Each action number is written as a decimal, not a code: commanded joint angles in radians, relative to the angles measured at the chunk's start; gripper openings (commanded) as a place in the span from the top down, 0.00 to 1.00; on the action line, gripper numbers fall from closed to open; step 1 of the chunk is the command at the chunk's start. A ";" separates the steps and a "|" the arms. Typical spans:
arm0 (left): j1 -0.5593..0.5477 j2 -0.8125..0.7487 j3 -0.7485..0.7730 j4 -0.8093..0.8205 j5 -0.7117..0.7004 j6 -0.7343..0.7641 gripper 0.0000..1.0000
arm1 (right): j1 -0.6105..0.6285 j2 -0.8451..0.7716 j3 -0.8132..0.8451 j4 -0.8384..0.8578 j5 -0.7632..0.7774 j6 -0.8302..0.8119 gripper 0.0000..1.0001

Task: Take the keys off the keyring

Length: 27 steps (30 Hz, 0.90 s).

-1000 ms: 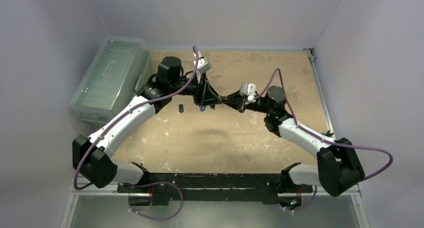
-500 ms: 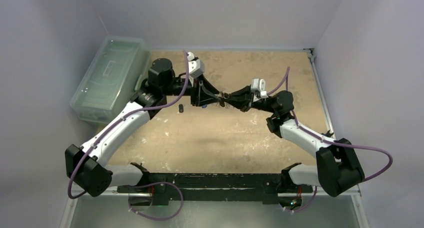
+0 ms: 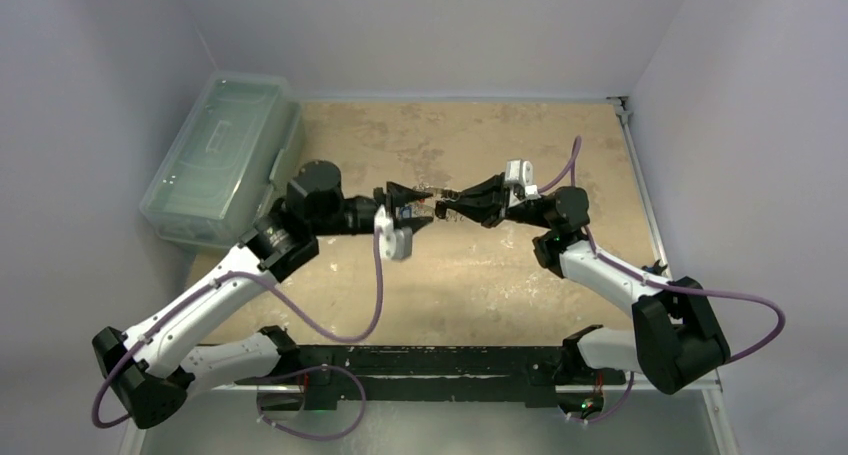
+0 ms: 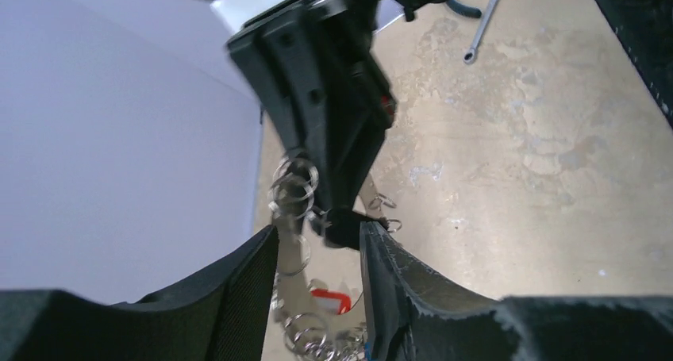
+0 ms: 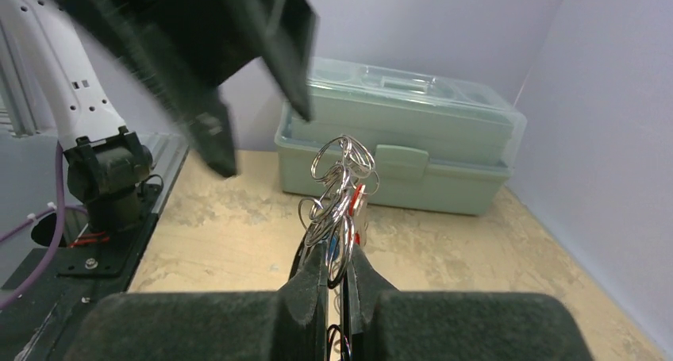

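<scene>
The sandy table (image 3: 480, 275) is seen stretched wide, and the pale green toolbox (image 3: 220, 155) is parked at its far left edge, lid closed. Both arms are reached in over the middle, tips set nose to nose above the surface. The left gripper (image 3: 420, 205) is turned side-on, its jaws spread part-way. From its wrist view, silvery rings and the other claw's tip are framed in the gap, though whether either pad is touched cannot be told. The right gripper (image 3: 447, 203) is pressed together on the keyring (image 5: 340, 182), which is held off the table as a tangled bunch of silvery loops standing above the fingertips. A silver spanner (image 4: 482, 24) is spotted lying flat on the table, well apart from the grippers. Among the keys (image 5: 355, 198), a red head and a blue head are picked out, tucked against the loops.
</scene>
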<state>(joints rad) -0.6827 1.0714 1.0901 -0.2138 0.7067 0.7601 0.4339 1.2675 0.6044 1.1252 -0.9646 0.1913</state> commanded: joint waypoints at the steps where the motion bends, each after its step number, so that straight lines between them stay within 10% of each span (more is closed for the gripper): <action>1: -0.151 -0.067 -0.094 0.066 -0.217 0.417 0.55 | 0.006 -0.030 -0.004 0.077 0.003 0.024 1.00; 27: -0.334 0.002 -0.180 0.263 -0.636 0.590 0.79 | 0.035 -0.026 -0.024 0.055 0.077 0.051 1.00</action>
<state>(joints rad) -1.0134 1.0679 0.9134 0.0048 0.1349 1.3209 0.4641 1.2675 0.5800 1.1149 -0.9218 0.2264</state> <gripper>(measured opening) 0.219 0.064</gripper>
